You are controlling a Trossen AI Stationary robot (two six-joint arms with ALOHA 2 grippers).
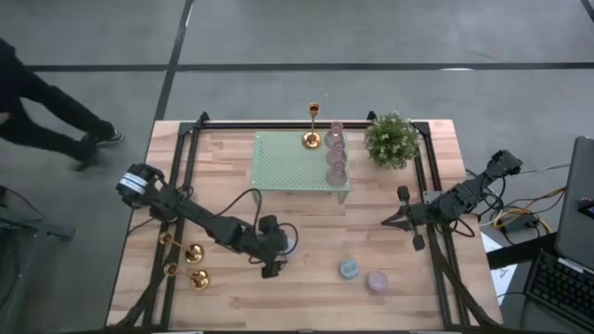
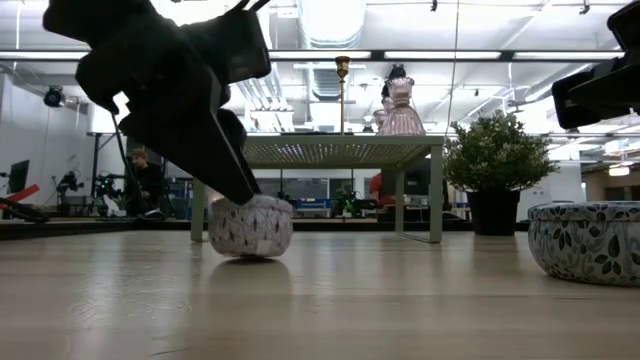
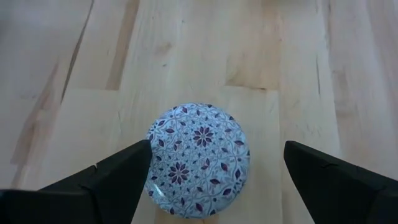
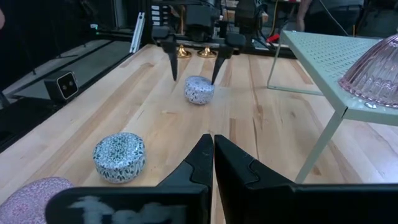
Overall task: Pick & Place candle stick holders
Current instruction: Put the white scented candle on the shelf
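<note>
High view shows the left gripper (image 1: 275,252) near the middle of the tabletop (image 1: 306,288), its fingers spread wide on either side of a round patterned candle (image 1: 289,243). In the left wrist view the two dark fingers (image 3: 118,177) flank this candle (image 3: 198,158) with a visible gap only on the right side, touching nothing. The left arm stretches low and diagonally from the tabletop's left edge. The right gripper (image 1: 408,223) waits near the right edge with its fingers (image 4: 202,158) pressed together and empty, its arm folded back toward that edge.

Two gold candle stick holders (image 1: 190,264) lie near the front left corner, beside the left arm. A third holder (image 1: 313,125) stands upright at the back edge of the green mesh stand (image 1: 292,165), next to pink glass pieces (image 1: 335,156). Two more candles (image 1: 363,275) sit toward the front right, and a potted plant (image 1: 392,139) stands near the back right corner.
</note>
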